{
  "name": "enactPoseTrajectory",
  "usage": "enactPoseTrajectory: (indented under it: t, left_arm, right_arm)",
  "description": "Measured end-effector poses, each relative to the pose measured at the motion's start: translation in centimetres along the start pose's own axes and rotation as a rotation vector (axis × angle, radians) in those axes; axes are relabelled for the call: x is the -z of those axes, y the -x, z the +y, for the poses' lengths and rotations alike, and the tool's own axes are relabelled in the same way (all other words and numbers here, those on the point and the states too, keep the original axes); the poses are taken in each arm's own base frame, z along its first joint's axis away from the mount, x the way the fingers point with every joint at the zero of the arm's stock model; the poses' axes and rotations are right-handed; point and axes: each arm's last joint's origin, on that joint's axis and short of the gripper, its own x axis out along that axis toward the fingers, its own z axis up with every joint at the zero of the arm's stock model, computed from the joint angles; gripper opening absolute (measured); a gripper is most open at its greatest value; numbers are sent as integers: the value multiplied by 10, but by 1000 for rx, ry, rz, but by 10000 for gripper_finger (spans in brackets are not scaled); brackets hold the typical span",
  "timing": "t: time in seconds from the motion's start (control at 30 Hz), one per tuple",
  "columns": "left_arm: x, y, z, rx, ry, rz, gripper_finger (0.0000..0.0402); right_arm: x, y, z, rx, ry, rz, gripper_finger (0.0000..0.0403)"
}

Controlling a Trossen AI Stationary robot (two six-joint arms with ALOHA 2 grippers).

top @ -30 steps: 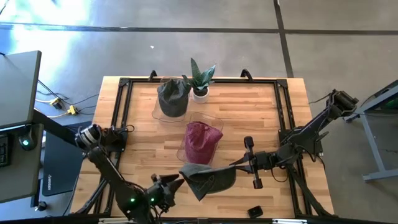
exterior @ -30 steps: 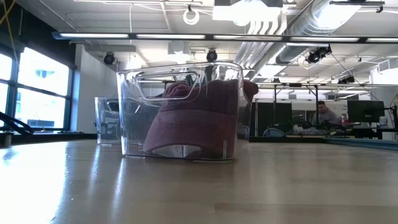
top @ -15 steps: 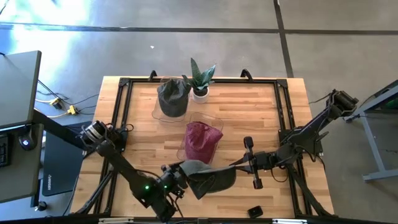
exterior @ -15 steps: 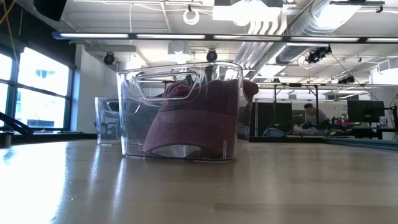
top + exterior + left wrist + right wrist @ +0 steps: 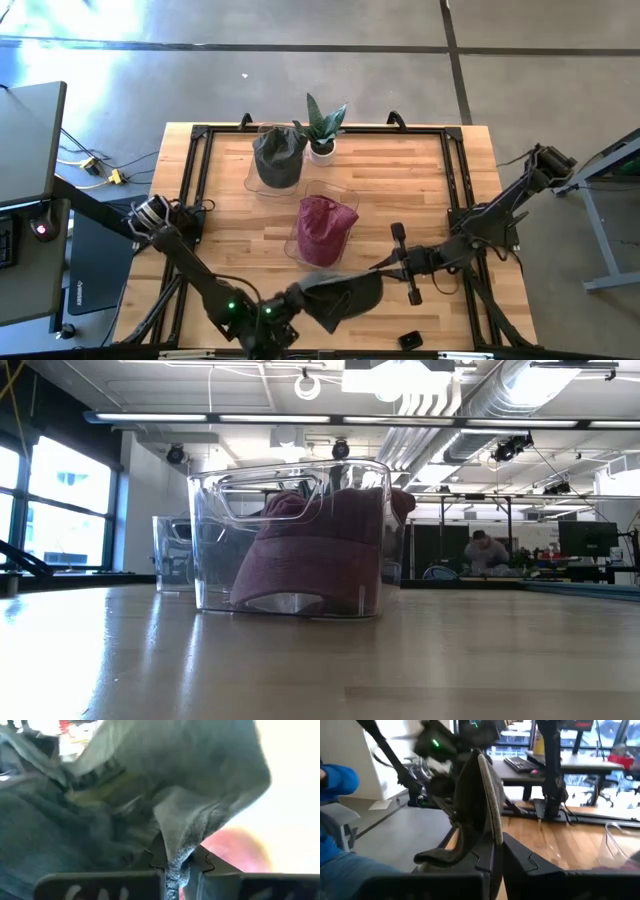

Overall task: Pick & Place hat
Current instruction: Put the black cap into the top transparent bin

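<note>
Left gripper point(image 5: 296, 297) clamped on soft grey fabric, jaws pinched tight on the floppy grey hat point(image 5: 340, 292) near the tabletop's point(image 5: 420, 190) front edge. Right gripper point(image 5: 385, 268) gripping the hat's opposite edge, jaws closed. Behind: two clear plastic bins, one with a maroon hat point(image 5: 322, 228), one with a dark hat point(image 5: 278, 150).

An overhead camera looked straight down on the whole light wooden table point(image 5: 420, 180) and both arms. A second camera sat at table height, facing level across it, close to a clear plastic bin point(image 5: 290, 540) also seen from above. Each wrist camera peered forward at close range, both showing one grey fabric cap point(image 5: 165, 795).
</note>
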Motion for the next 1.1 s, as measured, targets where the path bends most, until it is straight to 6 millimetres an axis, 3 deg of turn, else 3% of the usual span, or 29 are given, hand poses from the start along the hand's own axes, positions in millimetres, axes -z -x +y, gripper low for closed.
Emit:
enactPoseTrajectory:
  t: [0.1, 0.23, 0.43, 0.63, 0.93, 1.1]
  left_arm:
    - [-7, 9, 17, 162, 182, -104, 8]
    - [-15, 26, 52, 320, 374, -190, 15]
    - [-15, 58, 117, 331, 507, -281, 7]
    - [10, 85, 175, 241, 574, -261, 18]
    - [99, 43, 206, 17, 576, 303, 8]
    - [139, 2, 225, -117, 544, 511, 10]
  right_arm:
    - [3, -2, -5, 30, -36, 32, 33]
    - [8, -4, -11, 65, -51, 78, 94]
    - [10, -4, -15, 124, -45, 88, 172]
    - [10, -4, -15, 138, -60, 88, 186]
    - [10, -4, -15, 136, -60, 89, 179]
    - [10, -4, -15, 136, -58, 93, 181]
